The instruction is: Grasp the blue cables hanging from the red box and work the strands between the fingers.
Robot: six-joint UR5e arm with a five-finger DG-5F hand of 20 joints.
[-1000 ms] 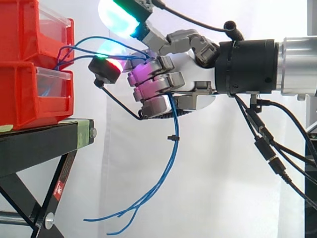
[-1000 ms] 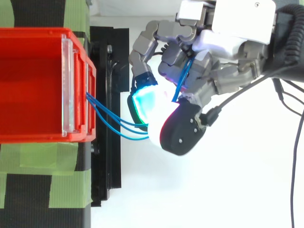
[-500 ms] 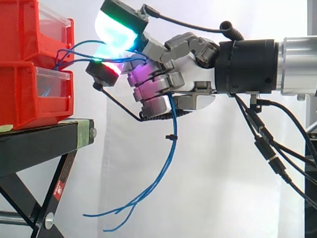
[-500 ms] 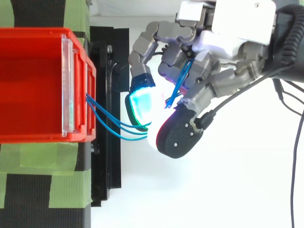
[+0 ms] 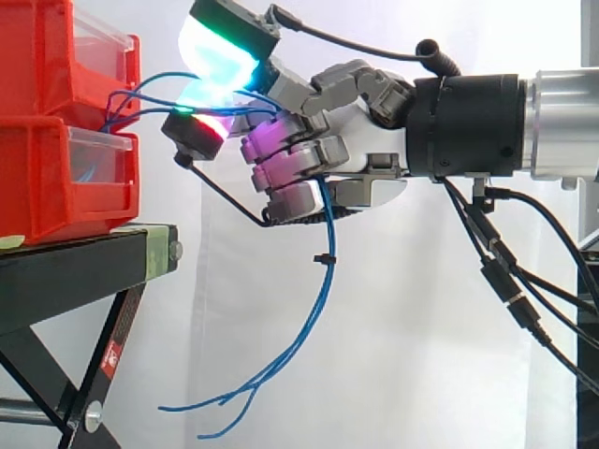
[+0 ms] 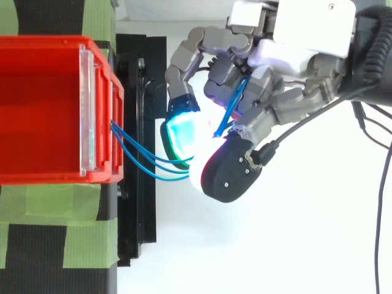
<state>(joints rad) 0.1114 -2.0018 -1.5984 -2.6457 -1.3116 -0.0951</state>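
We see a white curtain (image 5: 421, 355) behind the work. In front of it a black stand (image 5: 75, 271), taped over with green tape (image 6: 92, 242), carries stacked red bins (image 5: 37, 178). The blue cables (image 5: 328, 229) leave the bin front and run across to the hand (image 5: 360, 136). They thread between its curled fingers (image 5: 290, 154) under the glowing pads (image 5: 220, 61), then hang loose below the fingers with their ends free. The fingers are closed round the strands. The bins stand just beyond the pads, not touching them.
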